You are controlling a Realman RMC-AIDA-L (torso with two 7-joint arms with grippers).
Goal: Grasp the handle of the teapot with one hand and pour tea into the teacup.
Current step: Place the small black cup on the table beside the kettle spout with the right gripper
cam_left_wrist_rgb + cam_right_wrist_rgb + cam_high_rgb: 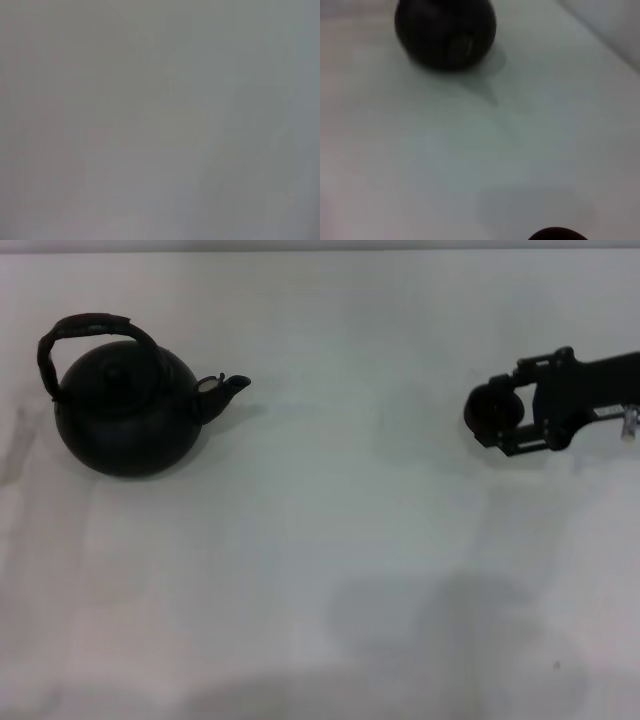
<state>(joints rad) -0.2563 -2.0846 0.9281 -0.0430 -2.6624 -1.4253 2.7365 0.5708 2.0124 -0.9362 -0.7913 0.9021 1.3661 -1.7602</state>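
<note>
The right gripper is matte black, an angular open frame, with a small silvery fitting behind it.

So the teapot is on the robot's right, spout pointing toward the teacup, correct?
No. The head view shows the teapot on the robot's left; its spout does point toward the teacup, which sits at the right tool.

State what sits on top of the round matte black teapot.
On the round matte black teapot: a knobbed lid beneath its arched dark handle. Its contents are covered.
</note>
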